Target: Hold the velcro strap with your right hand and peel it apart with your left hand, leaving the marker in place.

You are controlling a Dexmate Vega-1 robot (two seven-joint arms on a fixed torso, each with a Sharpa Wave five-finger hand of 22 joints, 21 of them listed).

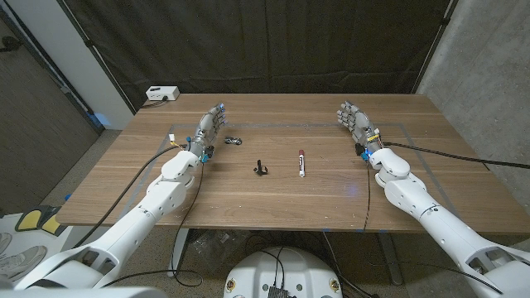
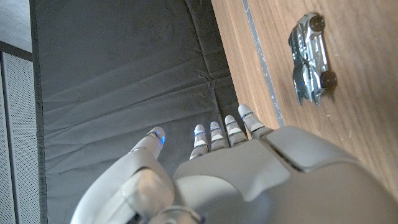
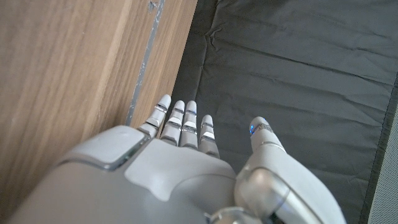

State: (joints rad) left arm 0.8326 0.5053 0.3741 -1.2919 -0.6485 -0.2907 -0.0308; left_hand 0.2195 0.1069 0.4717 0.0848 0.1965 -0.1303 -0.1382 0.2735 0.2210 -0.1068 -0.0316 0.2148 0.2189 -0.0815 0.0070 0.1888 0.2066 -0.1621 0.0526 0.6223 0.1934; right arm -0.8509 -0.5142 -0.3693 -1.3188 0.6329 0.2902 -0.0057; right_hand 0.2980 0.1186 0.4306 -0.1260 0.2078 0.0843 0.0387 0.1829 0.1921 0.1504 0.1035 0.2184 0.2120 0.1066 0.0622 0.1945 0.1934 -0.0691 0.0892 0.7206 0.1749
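Woodgrain table (image 1: 273,203), black cloth (image 1: 265,45) behind. We note small black velcro strap (image 1: 262,169) mid-table, left of slim marker (image 1: 301,163); shiny toy car (image 2: 312,58) near left hand (image 1: 209,130). Right hand (image 1: 356,122) likewise empty, fingers extended

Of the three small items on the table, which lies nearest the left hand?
The toy car, just beside the left hand; the velcro strap and marker lie nearer mid-table.

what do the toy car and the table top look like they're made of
Toy car: looks like die-cast metal or chrome-look plastic with a glossy silver finish, going by bright reflections on its body; its wheels are dark. Which of the two it is stays open.
Table: wood or wood-look laminate, matte brown, with visible lengthwise grain.
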